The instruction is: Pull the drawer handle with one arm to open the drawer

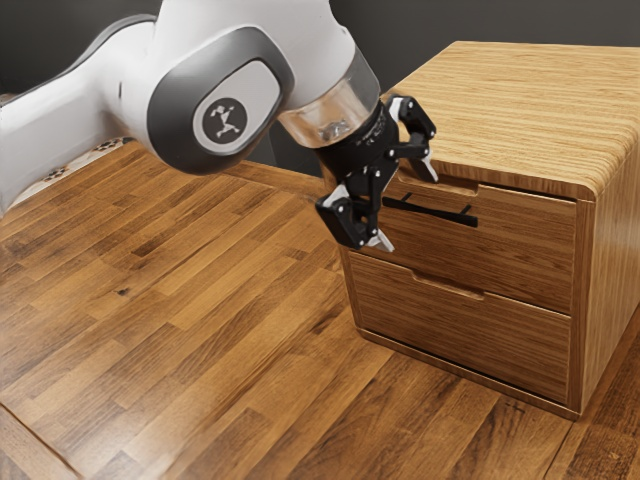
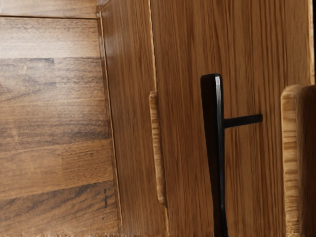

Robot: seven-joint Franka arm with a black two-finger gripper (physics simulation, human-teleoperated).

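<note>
The brown wooden plank tabletop [image 1: 200, 330] is the biggest thing, and it goes across the whole scene. On it, at the exterior view's right, stands a light wooden box-shaped cabinet [image 1: 530, 100] with two drawers, one over the other. The big white and grey robot arm [image 1: 220, 90] comes in from the exterior view's upper left and reaches to the cabinet's front. The wide wooden upper drawer [image 1: 520, 245] is just under the cabinet's thick top edge. The wooden lower drawer [image 1: 460, 325] sits right below it and has a small wooden lip [image 2: 157, 148] at its top. The black two-finger gripper [image 1: 408, 205] is right at the upper drawer's front. Its jaws are spread wide apart, one above and one below the near end of the thin black bar handle [image 1: 435, 210], and they do not squeeze it. The handle stands out from the upper drawer's front on a short black post [image 2: 244, 120].
</note>
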